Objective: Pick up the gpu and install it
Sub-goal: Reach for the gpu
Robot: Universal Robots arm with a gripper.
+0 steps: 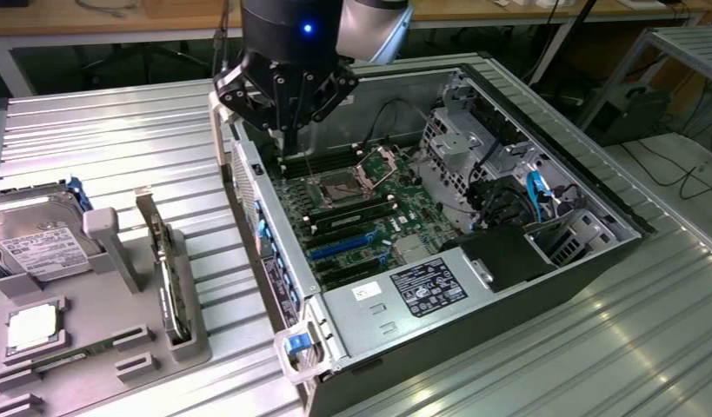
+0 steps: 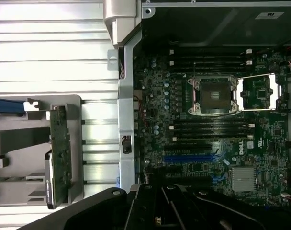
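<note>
The gpu (image 1: 168,280) stands on its long edge in a slot of the grey holder (image 1: 106,352) at the exterior view's left, its silver bracket end toward the back. In the wrist view the gpu (image 2: 60,152) shows as a thin green-edged card in the same holder (image 2: 21,122). My gripper (image 1: 282,132) hangs above the back corner of the open computer case (image 1: 588,187), over the motherboard (image 1: 368,228), well apart from the gpu. Its fingers are shut with nothing between them.
A silver hard drive (image 1: 33,241) with a white label and a square chip (image 1: 33,326) sit in the holder. Inside the case are the open CPU socket (image 2: 213,95), blue expansion slots (image 2: 188,157), a power supply (image 1: 423,291) and drive cages (image 1: 472,148). Everything rests on a ribbed metal table (image 1: 123,139).
</note>
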